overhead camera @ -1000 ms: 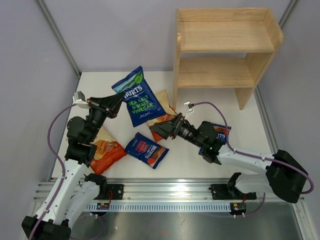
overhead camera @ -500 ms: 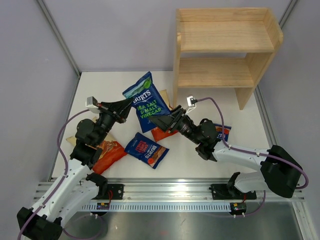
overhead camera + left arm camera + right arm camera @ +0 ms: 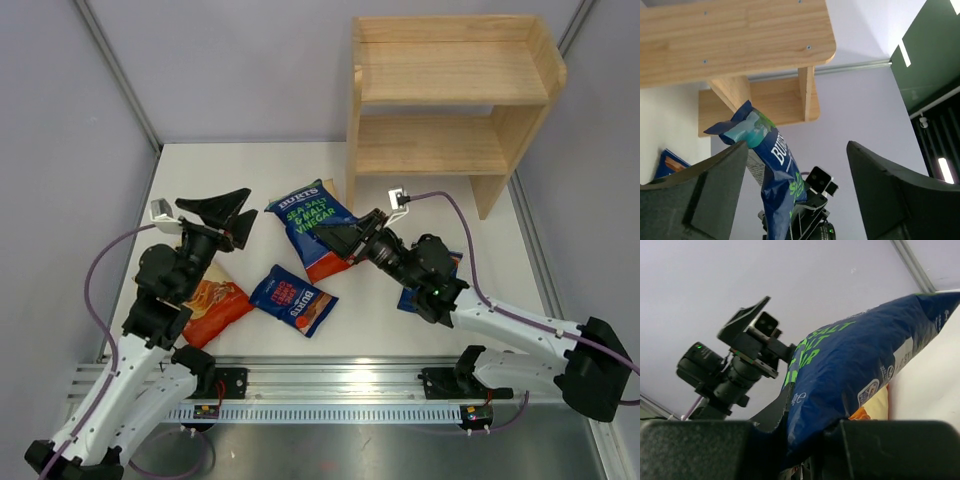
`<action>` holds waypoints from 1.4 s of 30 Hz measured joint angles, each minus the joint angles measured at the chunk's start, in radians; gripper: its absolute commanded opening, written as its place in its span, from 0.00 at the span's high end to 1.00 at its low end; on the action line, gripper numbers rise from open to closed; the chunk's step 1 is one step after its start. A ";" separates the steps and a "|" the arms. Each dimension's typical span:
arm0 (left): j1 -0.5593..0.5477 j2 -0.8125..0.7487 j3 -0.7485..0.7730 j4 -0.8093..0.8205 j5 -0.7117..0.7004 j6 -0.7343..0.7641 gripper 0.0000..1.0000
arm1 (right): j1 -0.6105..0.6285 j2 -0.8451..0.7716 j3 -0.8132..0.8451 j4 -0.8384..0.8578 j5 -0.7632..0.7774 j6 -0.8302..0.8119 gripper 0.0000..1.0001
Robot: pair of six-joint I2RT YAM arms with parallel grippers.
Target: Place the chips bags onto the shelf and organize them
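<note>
Handover done: left claw [image 3: 228, 216] has let go of the sea-salt Burts bag [image 3: 310, 218] and now stands apart at the bag's 9 o'clock, clear of it. Right claw [image 3: 345, 238] has shut and is clamped on the bag's lower end, holding it tilted up off the surface [image 3: 200, 170]. Shelf [image 3: 450, 90] is at the bag's 1 o'clock, with no bag on it yet. Small Burts bag [image 3: 293, 298] and orange bag [image 3: 212, 303] wait on the surface. Right arm likely does the placing.

Pale lilac walls [image 3: 200, 70] — white tabletop [image 3: 200, 165], slotted aluminium rail [image 3: 340, 412] along near edge
</note>
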 measured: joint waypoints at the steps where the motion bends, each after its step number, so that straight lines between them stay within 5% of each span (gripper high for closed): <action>1: 0.000 -0.020 0.025 -0.045 -0.030 0.037 0.08 | -0.008 -0.020 0.014 -0.043 -0.001 -0.006 0.84; 4: 0.000 -0.080 0.075 -0.133 -0.101 0.127 0.01 | -0.062 -0.069 0.070 -0.165 -0.010 -0.016 0.84; 21: 0.000 -0.206 0.233 -0.629 -0.308 0.612 0.01 | -0.504 -0.085 0.759 -0.826 -0.126 -0.050 0.85; 34: 0.000 -0.136 0.362 -0.733 -0.122 0.910 0.01 | -1.025 0.244 1.131 -0.989 -0.378 0.102 0.86; 42: 0.000 -0.136 0.373 -0.808 -0.121 1.031 0.01 | -1.163 0.392 1.171 -1.003 -0.458 0.189 0.86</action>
